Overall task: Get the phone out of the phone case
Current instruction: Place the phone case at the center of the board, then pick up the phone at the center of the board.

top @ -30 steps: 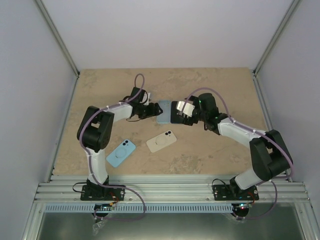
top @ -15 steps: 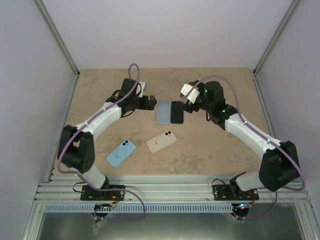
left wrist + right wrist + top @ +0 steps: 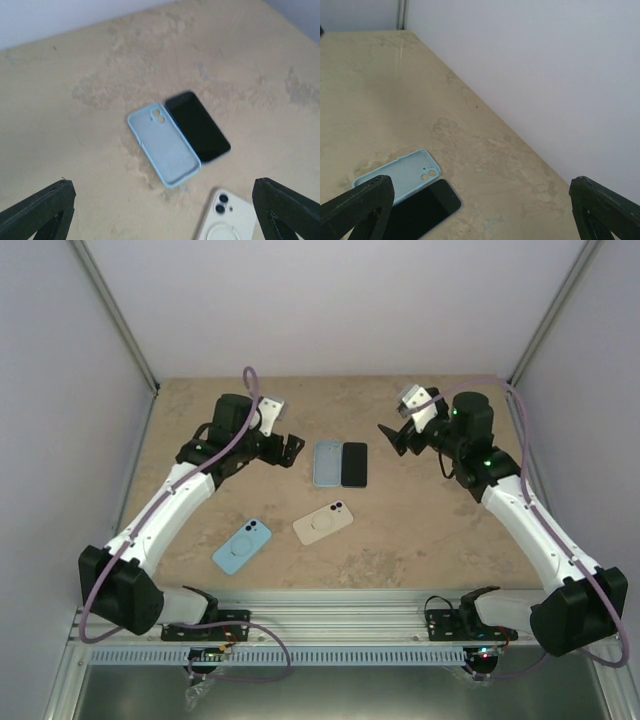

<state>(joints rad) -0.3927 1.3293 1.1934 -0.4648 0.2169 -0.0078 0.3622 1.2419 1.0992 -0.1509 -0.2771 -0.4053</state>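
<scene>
On your bench [image 3: 420,530], the black phone [image 3: 354,464] lies screen up, out of its pale blue case [image 3: 326,463], which lies hollow side up against the phone's left edge. Your left tool [image 3: 292,449] and right tool [image 3: 393,438] hover on either side of the pair, jaws spread wide, holding nothing. Nearer you lie a white phone [image 3: 323,522] and a blue phone [image 3: 242,545], backs up.

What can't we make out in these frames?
- White phone: left wrist view, cut off by bottom edge.
- Black phone: right wrist view, lower end cut off by bottom edge.
- Blue phone: top view only, too small to tell whether it is cased.
</scene>
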